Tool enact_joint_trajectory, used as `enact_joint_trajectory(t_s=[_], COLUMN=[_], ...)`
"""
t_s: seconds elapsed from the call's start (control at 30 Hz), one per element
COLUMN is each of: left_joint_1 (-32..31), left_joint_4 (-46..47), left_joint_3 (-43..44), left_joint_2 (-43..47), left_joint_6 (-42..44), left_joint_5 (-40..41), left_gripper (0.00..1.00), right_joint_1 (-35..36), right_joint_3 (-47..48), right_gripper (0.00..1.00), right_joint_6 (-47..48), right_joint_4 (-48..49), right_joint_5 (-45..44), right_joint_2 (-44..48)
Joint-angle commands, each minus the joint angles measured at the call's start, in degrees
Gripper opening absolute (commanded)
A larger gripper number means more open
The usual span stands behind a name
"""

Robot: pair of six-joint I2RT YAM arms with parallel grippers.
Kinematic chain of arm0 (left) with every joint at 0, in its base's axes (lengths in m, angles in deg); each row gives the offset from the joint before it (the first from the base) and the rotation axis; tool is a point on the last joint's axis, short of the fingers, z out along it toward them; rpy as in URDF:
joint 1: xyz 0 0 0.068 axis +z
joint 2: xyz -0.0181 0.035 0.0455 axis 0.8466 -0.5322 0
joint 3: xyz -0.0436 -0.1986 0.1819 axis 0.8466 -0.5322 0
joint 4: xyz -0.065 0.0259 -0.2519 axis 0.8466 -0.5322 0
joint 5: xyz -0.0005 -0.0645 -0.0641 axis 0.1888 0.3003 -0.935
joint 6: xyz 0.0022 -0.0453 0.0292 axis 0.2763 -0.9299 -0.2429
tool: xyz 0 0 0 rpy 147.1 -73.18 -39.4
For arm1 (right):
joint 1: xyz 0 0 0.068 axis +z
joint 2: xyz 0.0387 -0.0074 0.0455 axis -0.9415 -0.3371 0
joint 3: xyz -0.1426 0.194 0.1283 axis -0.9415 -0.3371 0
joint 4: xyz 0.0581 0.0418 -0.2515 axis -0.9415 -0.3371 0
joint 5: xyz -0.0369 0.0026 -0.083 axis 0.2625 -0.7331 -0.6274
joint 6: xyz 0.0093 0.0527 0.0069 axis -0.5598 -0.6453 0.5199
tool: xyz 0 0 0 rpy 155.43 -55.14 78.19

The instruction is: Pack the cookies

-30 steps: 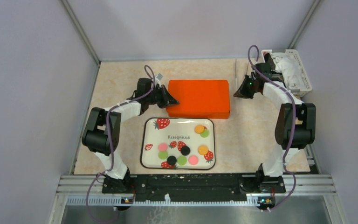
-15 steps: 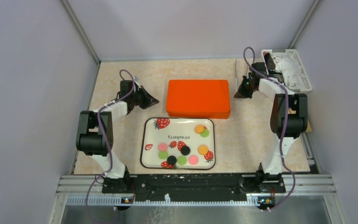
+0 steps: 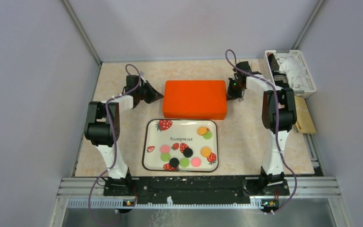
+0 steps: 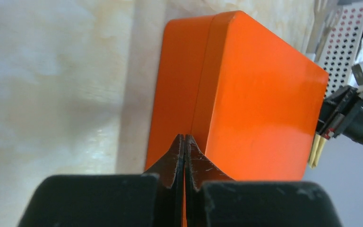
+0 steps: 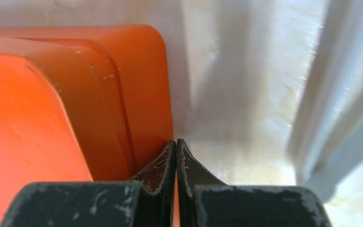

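**COOKIES ON TRAY; BOTH PINCERS AT BOX ENDS**

The cookies (image 3: pixel 184 162) are small, flat, round discs in orange, pink, green and black. They lie face up and scattered on the tray (image 3: pixel 179 126), most in its near half and two near its far right corner. A disc has no long axis, but the group spreads left to right along the tray's length.

The tray is a white, dark-rimmed rectangle with strawberry prints. It sits on the desk (image 3: pixel 123 137) between the arm bases and the box (image 3: pixel 194 99).

The box is smooth, glossy orange with rounded corners, and its long axis runs parallel to the tray.

The left pincer (image 4: pixel 185 142) is pressed together, with its tips at the box's left end, in line with the lid seam. The right pincer (image 5: pixel 176 144) is also pressed together, at the right end, and holds nothing.

Only the wrist views show the seam, the stepped lip and fine scratches. Only the top view shows the cookies.
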Motion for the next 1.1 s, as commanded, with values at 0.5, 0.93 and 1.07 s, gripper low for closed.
enact_joint_trajectory(t_s=[0.5, 0.93, 1.07], left_joint_1=[-0.9, -0.9, -1.0], left_joint_4=[-0.7, -3.2, -6.6], left_joint_3=[-6.1, -7.4, -8.4], left_joint_2=[7.8, 10.0, 11.2], left_joint_6=[0.4, 1.6, 2.7], left_joint_5=[-4.9, -5.5, -3.9], left_gripper=[0.0, 0.0, 0.0], right_joint_1=[7.5, 6.8, 6.6], right_joint_3=[10.1, 4.9, 4.4], right_gripper=[0.0, 0.0, 0.02], right_joint_6=[0.2, 0.1, -1.1], right_joint_4=[-7.3, -5.3, -6.4], right_joint_5=[-11.7, -12.6, -17.8], right_joint_2=[-1.6, 1.4, 2.2])
